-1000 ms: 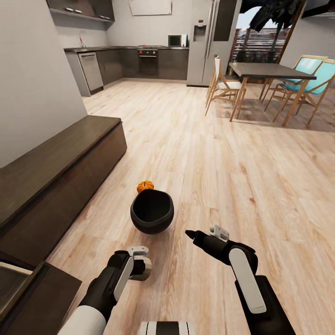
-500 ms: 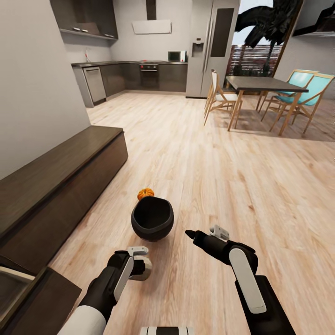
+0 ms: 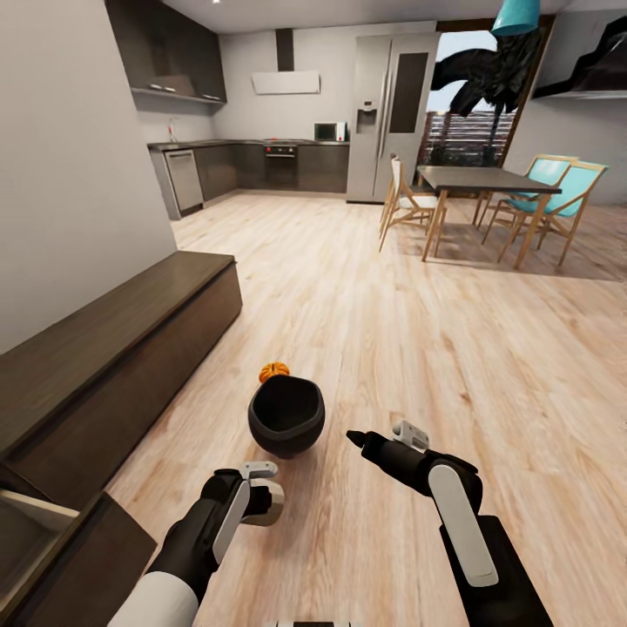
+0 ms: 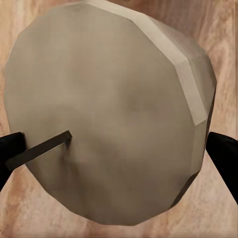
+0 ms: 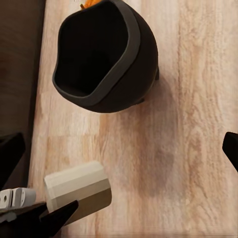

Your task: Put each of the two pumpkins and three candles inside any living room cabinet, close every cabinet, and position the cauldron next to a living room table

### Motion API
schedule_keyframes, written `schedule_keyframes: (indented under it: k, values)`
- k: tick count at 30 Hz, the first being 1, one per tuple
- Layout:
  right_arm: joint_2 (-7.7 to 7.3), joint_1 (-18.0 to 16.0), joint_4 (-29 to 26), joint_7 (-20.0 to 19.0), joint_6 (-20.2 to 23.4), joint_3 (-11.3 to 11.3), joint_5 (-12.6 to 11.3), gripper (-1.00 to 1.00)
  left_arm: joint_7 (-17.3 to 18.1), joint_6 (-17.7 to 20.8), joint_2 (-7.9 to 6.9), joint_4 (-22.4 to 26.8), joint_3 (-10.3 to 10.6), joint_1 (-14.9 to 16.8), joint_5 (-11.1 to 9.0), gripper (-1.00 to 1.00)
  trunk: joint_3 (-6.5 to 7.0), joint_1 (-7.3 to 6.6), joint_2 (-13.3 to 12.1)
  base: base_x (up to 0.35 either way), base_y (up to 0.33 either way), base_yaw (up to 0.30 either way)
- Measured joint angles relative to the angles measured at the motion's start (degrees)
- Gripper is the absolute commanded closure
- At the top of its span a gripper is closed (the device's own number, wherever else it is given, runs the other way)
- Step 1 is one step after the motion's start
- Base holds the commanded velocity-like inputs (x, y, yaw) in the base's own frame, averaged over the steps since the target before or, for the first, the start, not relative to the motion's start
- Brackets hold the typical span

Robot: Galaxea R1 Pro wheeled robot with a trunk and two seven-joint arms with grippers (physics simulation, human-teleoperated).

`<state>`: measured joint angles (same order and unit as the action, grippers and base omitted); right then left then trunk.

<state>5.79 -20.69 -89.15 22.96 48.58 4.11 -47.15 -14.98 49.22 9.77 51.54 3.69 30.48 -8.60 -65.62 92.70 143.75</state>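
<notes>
While the robot faces an open-plan room, the cauldron point(image 3: 286, 415) sits on the wood floor point(image 3: 453, 348), mouth up, tilted slightly; this pot serves as landmark. One pumpkin point(image 3: 273, 372) lies on the floor just behind the cauldron, touching or nearly touching its far rim; in the right wrist view only an orange sliver point(image 5: 89, 4) shows past the rim of the cauldron point(image 5: 106, 54). Cabinet point(image 3: 113, 348): long, low, dark brown, along the wall to the cauldron's left, w/ one drawer point(image 3: 35, 540) pulled out near the robot. Left gripper point(image 3: 261, 495), nearer the robot than the cauldron, is clamped on a pale cylindrical candle point(image 3: 272, 503); left wrist view shows the candle point(image 4: 114, 114) w/ dark wick, between the black fingers point(image 4: 225, 153). Right gripper point(image 3: 383, 440), to the cauldron's right and apart from it, has its fingers spread, nothing between them. Dining table point(image 3: 483, 178) w/ chairs point(image 3: 409, 205) stands well beyond the cauldron; kitchen cupboards point(image 3: 261, 165) and fridge point(image 3: 392, 104) at the far wall.
</notes>
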Motion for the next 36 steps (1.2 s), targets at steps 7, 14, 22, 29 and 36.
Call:
schedule_keyframes:
  k: [7,14,22,29,36]
  values:
    - [0.00,-0.01,0.00,0.00,0.00,0.01,0.00,-1.00,0.00,-0.09,0.09,0.00,0.00,0.00,0.00,1.00,1.55,-0.19,-0.09,-0.006,0.000,0.000]
    - [0.00,-0.01,0.04,0.00,-0.07,0.01,0.00,-1.00,0.00,-0.09,0.09,0.00,0.06,0.00,0.01,1.00,3.10,-0.37,-0.19,0.000,0.000,0.000]
    - [0.02,-0.01,0.07,0.00,-0.07,0.01,0.00,-1.00,0.00,-0.08,0.09,0.00,0.06,0.00,-0.01,1.00,4.88,-0.58,-0.29,0.000,0.000,0.000]
    - [0.03,-0.01,0.08,0.00,-0.07,0.00,0.00,-1.00,0.00,-0.09,0.09,0.00,0.09,0.00,-0.01,1.00,6.43,-0.76,-0.39,0.000,0.000,0.000]
    - [0.08,0.00,0.05,0.00,-0.07,0.01,0.00,-1.00,0.00,-0.09,0.09,0.00,0.17,0.00,0.02,1.00,7.98,-0.94,-0.48,0.000,0.000,0.000]
